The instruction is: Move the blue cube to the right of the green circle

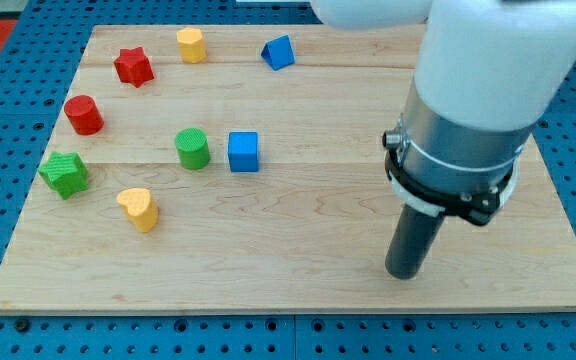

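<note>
The blue cube (243,152) stands on the wooden board just right of the green circle (193,148), a small gap between them. My tip (405,274) rests on the board at the view's lower right, far to the right of and below both blocks. The arm's white and grey body rises above it and hides the board's upper right part.
A blue triangle (279,52), a yellow hexagon (191,45) and a red star (134,67) lie along the top. A red cylinder (84,115), a green star-like block (65,174) and a yellow heart (139,208) lie at the left. The board's bottom edge (288,305) is near my tip.
</note>
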### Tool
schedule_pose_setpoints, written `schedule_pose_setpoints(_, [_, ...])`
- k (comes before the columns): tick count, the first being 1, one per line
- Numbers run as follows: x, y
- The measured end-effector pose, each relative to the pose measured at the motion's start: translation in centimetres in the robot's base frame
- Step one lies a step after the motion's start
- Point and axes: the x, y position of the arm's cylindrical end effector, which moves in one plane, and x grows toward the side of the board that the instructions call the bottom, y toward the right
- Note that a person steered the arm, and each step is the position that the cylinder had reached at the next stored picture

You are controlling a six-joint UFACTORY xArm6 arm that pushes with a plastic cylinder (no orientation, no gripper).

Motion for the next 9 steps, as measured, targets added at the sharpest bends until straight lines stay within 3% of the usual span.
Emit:
schedule_pose_setpoints(4, [-9.2, -20.4])
schedule_pose_setpoints(6, [-10.9, -22.4])
schedule_pose_setpoints(8, [-13.8, -28.6])
schedule_pose_setpoints(9, [-15.4, -24.9])
